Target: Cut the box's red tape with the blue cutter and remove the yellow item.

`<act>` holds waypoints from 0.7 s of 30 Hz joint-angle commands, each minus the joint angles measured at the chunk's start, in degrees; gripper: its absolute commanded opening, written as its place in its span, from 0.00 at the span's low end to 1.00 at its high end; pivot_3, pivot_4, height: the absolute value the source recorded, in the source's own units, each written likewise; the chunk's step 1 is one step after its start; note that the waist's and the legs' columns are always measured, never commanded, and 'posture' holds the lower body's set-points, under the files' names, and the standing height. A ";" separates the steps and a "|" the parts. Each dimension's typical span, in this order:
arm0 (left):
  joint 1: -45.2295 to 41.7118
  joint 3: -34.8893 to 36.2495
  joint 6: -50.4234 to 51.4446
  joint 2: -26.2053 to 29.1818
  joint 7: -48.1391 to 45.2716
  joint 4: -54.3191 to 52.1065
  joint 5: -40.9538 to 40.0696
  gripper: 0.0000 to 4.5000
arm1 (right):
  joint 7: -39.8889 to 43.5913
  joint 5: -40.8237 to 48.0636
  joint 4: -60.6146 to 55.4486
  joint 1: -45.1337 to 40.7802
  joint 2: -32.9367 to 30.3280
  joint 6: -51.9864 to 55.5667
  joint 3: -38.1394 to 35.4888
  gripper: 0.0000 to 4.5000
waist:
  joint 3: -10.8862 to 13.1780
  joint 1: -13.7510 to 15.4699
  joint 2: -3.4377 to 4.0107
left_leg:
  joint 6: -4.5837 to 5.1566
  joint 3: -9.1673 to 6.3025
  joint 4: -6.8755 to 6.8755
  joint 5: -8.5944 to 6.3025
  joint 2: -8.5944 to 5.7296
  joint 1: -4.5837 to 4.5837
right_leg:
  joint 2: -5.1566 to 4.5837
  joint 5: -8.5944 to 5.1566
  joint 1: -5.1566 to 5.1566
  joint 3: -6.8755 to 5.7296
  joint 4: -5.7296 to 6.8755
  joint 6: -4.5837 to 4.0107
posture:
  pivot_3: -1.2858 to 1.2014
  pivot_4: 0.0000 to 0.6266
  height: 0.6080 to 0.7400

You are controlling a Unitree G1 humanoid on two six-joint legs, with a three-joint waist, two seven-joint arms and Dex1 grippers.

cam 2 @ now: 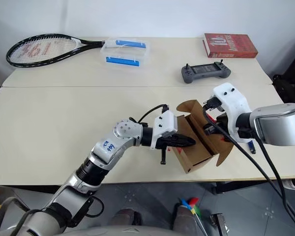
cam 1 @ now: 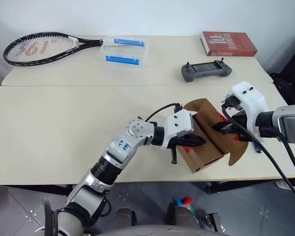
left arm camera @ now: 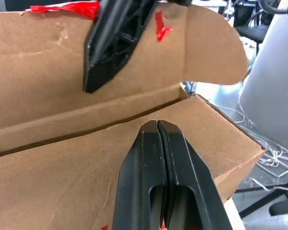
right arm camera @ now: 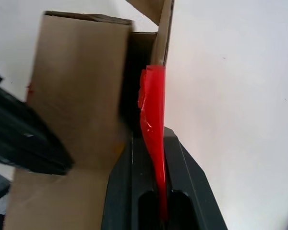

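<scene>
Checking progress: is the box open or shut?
Open: the box's flaps stand apart, the right gripper pinching one taped flap.

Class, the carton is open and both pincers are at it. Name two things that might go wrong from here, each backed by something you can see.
1. The right pincer is shut on the flap with the red tape; pulling might tear the flap or drag the box.
2. The box sits near the table's front edge, with the shut left pincer against it; a push might knock it off.
</scene>
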 commanded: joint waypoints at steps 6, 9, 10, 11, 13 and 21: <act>7.95 1.67 7.02 9.82 -2.86 -4.52 -1.37 0.00 | 15.92 -20.08 7.50 -2.89 -0.06 4.55 -1.75 0.02 | -0.03 0.13 0.05 | 0.00 0.07 -0.06 0.00 0.01 0.13 | 0.00 -0.01 0.06 0.09 0.00 -0.02 | 0.52 0.24 1.00; 8.66 2.61 6.83 9.97 -1.24 -4.58 -1.53 0.00 | 21.37 -26.24 8.05 -2.43 0.83 4.88 -1.87 0.02 | -0.03 0.45 0.05 | 0.02 0.04 0.01 0.00 -0.03 0.10 | 0.00 -0.01 0.09 0.11 -0.01 -0.03 | 0.52 0.24 1.00; 8.66 3.07 6.57 9.44 -0.49 -4.35 -1.65 0.00 | 22.63 -27.62 8.10 -2.29 1.39 5.19 -2.11 0.02 | -0.03 0.54 0.05 | 0.04 0.03 0.02 0.01 -0.06 0.10 | -0.01 0.00 0.10 0.15 -0.02 -0.03 | 0.52 0.24 1.00; 8.54 3.53 6.25 8.72 0.36 -4.05 -1.68 0.00 | 23.79 -28.87 8.13 -2.12 2.02 5.51 -2.46 0.02 | -0.03 0.60 0.05 | 0.06 0.04 0.02 0.01 -0.08 0.10 | -0.02 0.00 0.10 0.19 -0.03 -0.04 | 0.52 0.24 1.00; 8.31 4.23 6.31 7.38 1.72 -3.69 -1.83 0.00 | 25.53 -30.90 7.97 -1.46 3.51 6.13 -3.28 0.02 | -0.03 0.55 0.05 | 0.07 0.05 0.02 0.01 -0.08 0.06 | -0.02 0.01 0.05 0.20 -0.03 -0.03 | 0.52 0.24 1.00; 9.26 5.18 7.73 7.15 3.78 -4.89 -1.40 0.00 | 25.87 -35.55 5.42 3.99 12.25 9.92 -10.45 0.02 | -0.03 0.54 0.05 | 0.05 -0.03 -0.02 0.02 -0.09 -0.30 | -0.01 0.07 -0.22 -0.07 0.00 0.09 | 0.52 0.24 1.00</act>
